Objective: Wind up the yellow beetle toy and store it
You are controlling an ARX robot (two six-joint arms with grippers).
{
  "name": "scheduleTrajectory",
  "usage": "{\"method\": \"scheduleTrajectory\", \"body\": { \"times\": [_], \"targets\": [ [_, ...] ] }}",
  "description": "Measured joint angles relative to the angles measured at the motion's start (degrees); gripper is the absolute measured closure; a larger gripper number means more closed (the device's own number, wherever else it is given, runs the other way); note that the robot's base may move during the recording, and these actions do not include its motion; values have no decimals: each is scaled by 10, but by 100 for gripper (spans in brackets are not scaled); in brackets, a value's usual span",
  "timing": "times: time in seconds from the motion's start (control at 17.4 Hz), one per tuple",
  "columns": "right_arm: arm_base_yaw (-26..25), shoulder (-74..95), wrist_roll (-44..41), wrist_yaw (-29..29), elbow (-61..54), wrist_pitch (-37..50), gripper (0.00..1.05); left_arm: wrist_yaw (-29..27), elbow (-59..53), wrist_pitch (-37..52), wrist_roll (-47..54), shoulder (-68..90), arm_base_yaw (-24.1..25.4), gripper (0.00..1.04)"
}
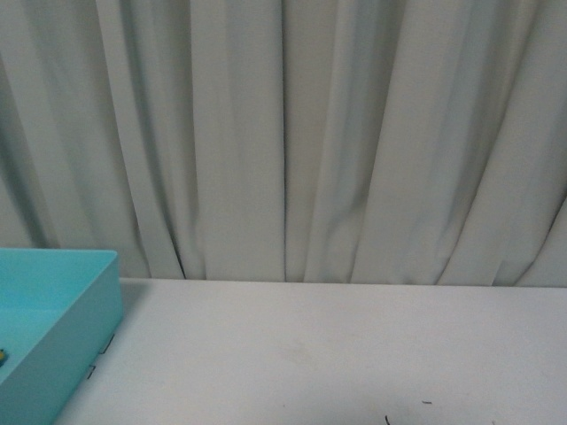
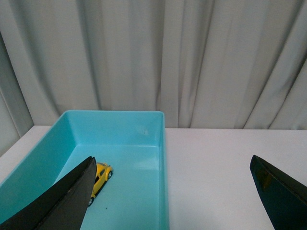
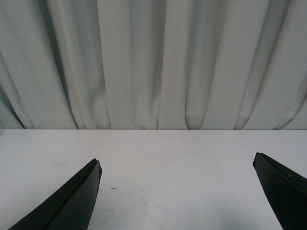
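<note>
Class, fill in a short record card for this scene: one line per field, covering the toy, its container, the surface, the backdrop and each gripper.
Toy: yellow beetle toy, lying on the floor of the bin, partly hidden by a finger of the left gripper
Container: teal bin, open-topped, at the table's left side in the front view
Surface: white table
Backdrop: pale grey curtain
Left gripper: open, holding nothing, above the bin
Right gripper: open, holding nothing, above bare table
</note>
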Motion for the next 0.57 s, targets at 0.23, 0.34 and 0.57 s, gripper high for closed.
{"method": "scheduleTrajectory", "body": {
  "times": [0.23, 0.34, 0.57],
  "targets": [
    [0, 0, 0, 0, 0, -1, 7, 0, 0, 0, 0, 0, 0, 7],
    [0, 0, 0, 0, 0, 0, 7, 0, 0, 0, 0, 0, 0, 7],
    [0, 1, 0, 0, 0, -1, 7, 0, 0, 0, 0, 0, 0, 7]
  ]
}}
